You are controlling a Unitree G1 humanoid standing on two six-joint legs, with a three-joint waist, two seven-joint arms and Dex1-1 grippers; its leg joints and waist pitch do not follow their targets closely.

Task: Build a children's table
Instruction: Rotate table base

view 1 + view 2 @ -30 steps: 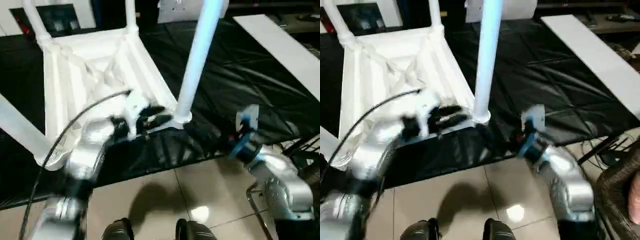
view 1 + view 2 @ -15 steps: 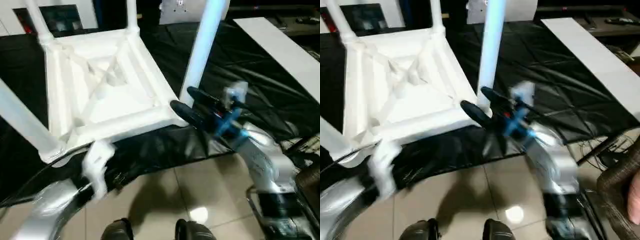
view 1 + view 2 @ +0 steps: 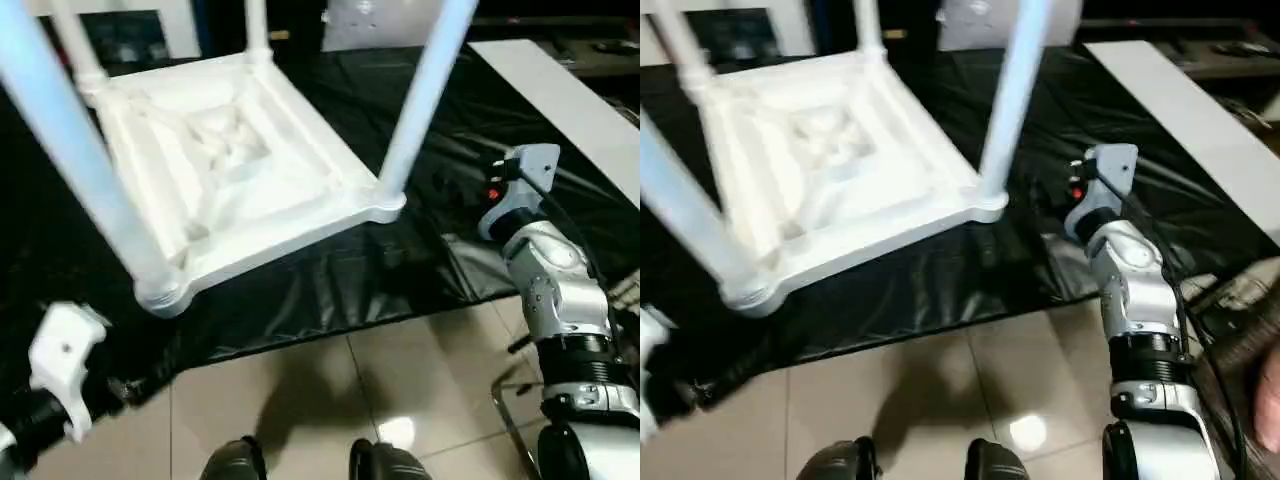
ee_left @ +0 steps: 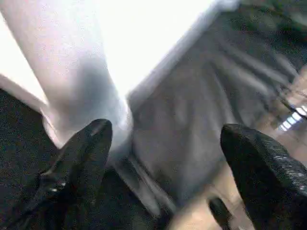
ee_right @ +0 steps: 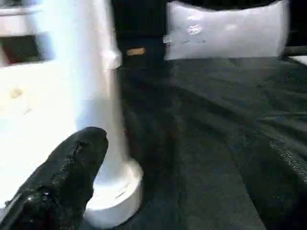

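Observation:
The white children's table (image 3: 240, 165) lies upside down on the black-covered surface, and all four legs stand in its corner sockets. The near-left leg (image 3: 75, 150) and near-right leg (image 3: 420, 100) rise towards me. My left gripper (image 4: 168, 129) is open and low at the left, off the table, with the near-left leg (image 4: 67, 72) just ahead of its fingers (image 4: 81, 158). My right gripper (image 5: 172, 153) is open beside the near-right leg (image 5: 100, 86) and its socket (image 5: 115, 191), not touching. One black finger (image 5: 67, 177) shows.
Black sheeting (image 3: 520, 110) covers the work surface, and its front edge (image 3: 330, 325) hangs over a tiled floor (image 3: 380, 390). A long white board (image 3: 570, 95) lies at the right. A white box (image 5: 225, 28) stands at the back. My feet (image 3: 300, 462) show below.
My left arm has drawn back from the table's near rim to low left. My right gripper reached to the near-right leg, then pulled back right. The table's near end has shifted.

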